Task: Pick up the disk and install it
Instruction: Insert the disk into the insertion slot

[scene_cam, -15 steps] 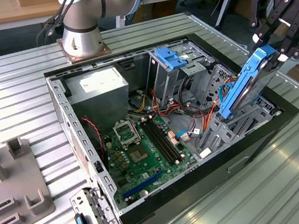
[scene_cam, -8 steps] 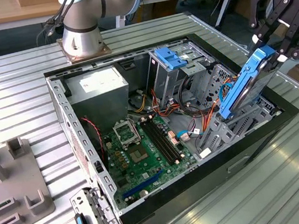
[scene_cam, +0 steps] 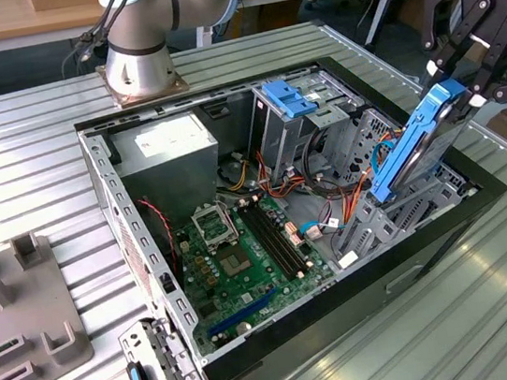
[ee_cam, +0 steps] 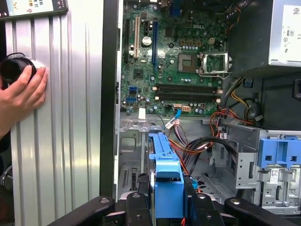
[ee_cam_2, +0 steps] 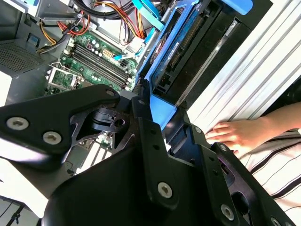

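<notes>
Between the fingers (ee_cam: 143,207) of the gripper (scene_cam: 461,87), clamped tight, sits the disk (scene_cam: 416,146), tilted, its lower end at the cage (scene_cam: 408,214) on the exterior view's right of the open case (scene_cam: 99,169). Outside the case, a hand (ee_cam: 23,92) rests on the table (ee_cam: 70,122).

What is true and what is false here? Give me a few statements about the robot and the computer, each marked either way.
1. The jaws are shut on the disk. True.
2. A hand rests on the ribbed table beside the computer case. True.
3. The disk lies flat on the table. False: it is held tilted over the drive cage inside the case.
4. The case has its cover on. False: it is open, with the green motherboard showing.
</notes>
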Tool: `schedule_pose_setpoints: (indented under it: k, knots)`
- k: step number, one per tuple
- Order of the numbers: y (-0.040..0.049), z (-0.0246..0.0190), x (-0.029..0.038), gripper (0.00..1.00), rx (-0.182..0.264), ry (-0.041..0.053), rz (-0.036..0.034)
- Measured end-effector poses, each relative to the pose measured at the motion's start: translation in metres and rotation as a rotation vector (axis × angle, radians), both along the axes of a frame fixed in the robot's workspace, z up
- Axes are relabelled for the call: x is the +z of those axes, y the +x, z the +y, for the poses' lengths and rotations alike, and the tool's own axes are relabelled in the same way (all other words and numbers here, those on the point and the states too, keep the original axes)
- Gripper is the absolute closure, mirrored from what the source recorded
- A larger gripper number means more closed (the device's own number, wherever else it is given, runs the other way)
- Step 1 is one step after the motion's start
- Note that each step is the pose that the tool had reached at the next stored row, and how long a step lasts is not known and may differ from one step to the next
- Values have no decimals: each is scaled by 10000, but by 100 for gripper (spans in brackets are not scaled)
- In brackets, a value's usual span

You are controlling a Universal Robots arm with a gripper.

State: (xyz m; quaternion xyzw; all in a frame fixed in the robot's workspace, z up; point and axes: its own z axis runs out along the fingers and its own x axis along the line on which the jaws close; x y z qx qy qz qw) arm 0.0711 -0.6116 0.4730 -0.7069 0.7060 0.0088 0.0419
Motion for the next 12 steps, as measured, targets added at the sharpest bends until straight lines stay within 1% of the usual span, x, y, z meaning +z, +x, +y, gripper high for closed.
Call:
schedule_pose_setpoints:
  k: [4,7,10,12]
  knots:
    - [0,0,-32,63,-8,0,0]
    - [0,0,-36,63,-52,-2,0]
    - [1,0,-43,63,-312,0,1]
    - [1,4,-42,63,-325,-2,0]
